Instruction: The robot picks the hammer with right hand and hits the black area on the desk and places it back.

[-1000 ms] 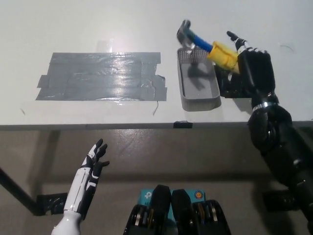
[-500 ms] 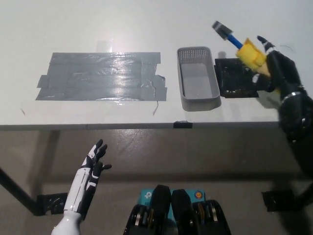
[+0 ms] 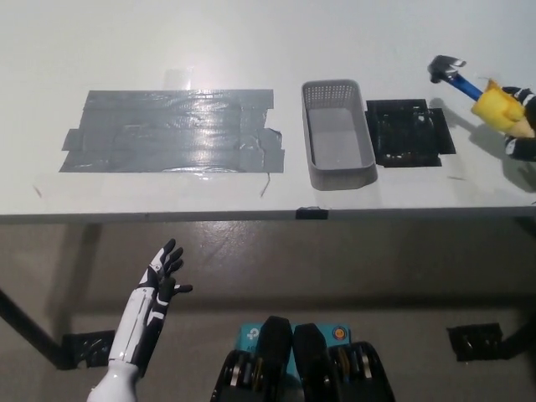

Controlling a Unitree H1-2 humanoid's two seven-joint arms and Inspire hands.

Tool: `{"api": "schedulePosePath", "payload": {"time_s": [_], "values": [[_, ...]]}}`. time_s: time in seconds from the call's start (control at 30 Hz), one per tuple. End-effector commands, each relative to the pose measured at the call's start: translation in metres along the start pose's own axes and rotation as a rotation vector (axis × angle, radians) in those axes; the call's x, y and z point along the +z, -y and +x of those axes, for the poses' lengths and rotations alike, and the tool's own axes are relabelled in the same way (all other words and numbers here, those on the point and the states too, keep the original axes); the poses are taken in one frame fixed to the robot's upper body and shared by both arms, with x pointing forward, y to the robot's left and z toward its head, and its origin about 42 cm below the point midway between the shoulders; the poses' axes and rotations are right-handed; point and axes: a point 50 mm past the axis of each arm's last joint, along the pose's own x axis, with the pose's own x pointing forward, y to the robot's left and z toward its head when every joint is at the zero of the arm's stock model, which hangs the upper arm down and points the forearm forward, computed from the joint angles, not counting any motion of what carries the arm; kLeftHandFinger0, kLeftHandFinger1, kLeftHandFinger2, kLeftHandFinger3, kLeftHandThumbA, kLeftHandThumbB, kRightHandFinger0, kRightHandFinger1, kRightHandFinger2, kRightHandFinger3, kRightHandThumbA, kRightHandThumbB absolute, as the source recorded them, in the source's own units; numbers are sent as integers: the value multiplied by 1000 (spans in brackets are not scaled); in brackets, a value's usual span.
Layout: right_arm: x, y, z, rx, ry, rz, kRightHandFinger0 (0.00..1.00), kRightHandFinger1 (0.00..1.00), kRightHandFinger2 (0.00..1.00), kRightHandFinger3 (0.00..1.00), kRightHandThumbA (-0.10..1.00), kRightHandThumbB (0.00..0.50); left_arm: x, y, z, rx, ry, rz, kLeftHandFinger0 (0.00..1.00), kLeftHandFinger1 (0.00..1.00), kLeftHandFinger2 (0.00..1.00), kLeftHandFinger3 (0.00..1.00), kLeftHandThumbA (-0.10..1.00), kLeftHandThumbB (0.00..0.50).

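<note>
Rightward and outward went the hammer [image 3: 469,86] over the last second, from above the grey basket [image 3: 338,134] to the desk's far right edge, the black right hand [image 3: 521,126] carrying it almost out of the picture. At the lower left, below the desk edge, the white left hand [image 3: 163,272] rested with its fingers spread and holding nothing. On the white desk [image 3: 251,33], the wide patch of grey tape [image 3: 172,130] lay at the left, then the empty basket, then the small black mat [image 3: 409,132] just beside the basket's right wall. Further right, the hammer hung in the air past the mat's upper right corner, its dark head pointing up and left, the blue shaft running down into the yellow grip. The right hand was clenched around that yellow grip, though only a sliver of it showed at the frame's edge. Judging from this, the swing was wound up well off to the side of the black area, so the strike could land on bare desk or clip the basket's rim if the arc came in too far left; the grip sat near the handle's end, so a hard hit could twist the hammer in the hand.
</note>
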Motion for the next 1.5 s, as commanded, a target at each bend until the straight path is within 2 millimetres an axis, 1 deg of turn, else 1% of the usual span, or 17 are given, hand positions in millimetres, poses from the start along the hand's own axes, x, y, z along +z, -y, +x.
{"api": "schedulePosePath", "payload": {"time_s": [0.0, 0.07, 0.1, 0.17, 0.27, 0.4, 0.53, 0.67, 0.8, 0.93, 1.1, 1.17, 1.2, 1.27, 1.33, 1.4, 1.47], "values": [[109, 185, -60, 61, 201, -73, 160, 611, 982, 1000, -100, 106, 14, -8, 10, -36, 83, 21, 732, 913, 1000, 1000, 1000, 11], [111, 185, -60, 82, 197, -80, 136, 601, 986, 942, -100, 115, 14, -8, 10, -36, 81, 23, 725, 901, 990, 1000, 1000, 20], [114, 187, -60, 108, 194, -75, 129, 596, 979, 829, -100, 112, 14, -9, 10, -37, 80, 29, 722, 889, 976, 1000, 1000, 18], [116, 187, -60, 136, 208, -64, 119, 594, 979, 763, -100, 105, 14, -9, 10, -39, 87, 35, 712, 874, 961, 1000, 1000, 12], [119, 187, -60, 160, 225, -91, 106, 581, 955, 730, -100, 107, 15, -8, 11, -40, 87, 32, 700, 864, 949, 1000, 1000, 6], [124, 187, -57, 184, 216, -50, 154, 618, 996, 806, -100, 131, 15, -8, 13, -39, 87, 30, 695, 849, 932, 1000, 1000, 24], [125, 186, -55, 231, 198, -28, 122, 574, 956, 674, -100, 112, 15, -7, 14, -42, 95, 40, 674, 815, 906, 1000, 1000, 16], [123, 184, -48, 289, 198, -30, 111, 585, 904, 840, -100, 131, 15, -8, 14, -38, 97, 39, 660, 801, 903, 1000, 1000, 23], [119, 178, -39, 315, 148, -74, 106, 599, 888, 885, -100, 161, 14, -7, 13, -34, 96, 43, 638, 776, 887, 1000, 1000, 33], [116, 170, -28, 360, 90, -75, 104, 615, 907, 993, -100, 140, 13, -8, 11, -31, 92, 45, 633, 769, 884, 1000, 1000, 29], [108, 159, -17, 419, 14, -78, 137, 650, 950, 1000, -100, 138, 13, -8, 9, -31, 87, 39, 622, 760, 879, 1000, 1000, 30], [106, 155, -14, 452, 10, -83, 106, 632, 945, 1000, -100, 145, 14, -7, 9, -30, 85, 34, 620, 757, 879, 1000, 1000, 29], [104, 152, -12, 496, 10, -52, 20, 541, 889, 940, -100, 142, 14, -7, 9, -29, 82, 28, 624, 759, 877, 1000, 1000, 34], [105, 151, -11, 513, -2, -88, 0, 397, 785, 698, -100, 159, 15, -8, 10, -25, 92, 30, 623, 756, 874, 1000, 1000, 24], [104, 147, -9, 526, -35, -109, 0, 333, 717, 492, -100, 177, 14, -8, 10, -23, 98, 27, 621, 753, 870, 1000, 1000, 22], [103, 141, -8, 518, -58, -136, 0, 313, 665, 332, -100, 211, 15, -9, 11, -23, 100, 26, 617, 748, 864, 1000, 1000, 26], [102, 141, -8, 506, -63, -126, 0, 386, 738, 275, -100, 213, 16, -9, 12, -25, 101, 30, 612, 744, 865, 1000, 1000, 28]]}}
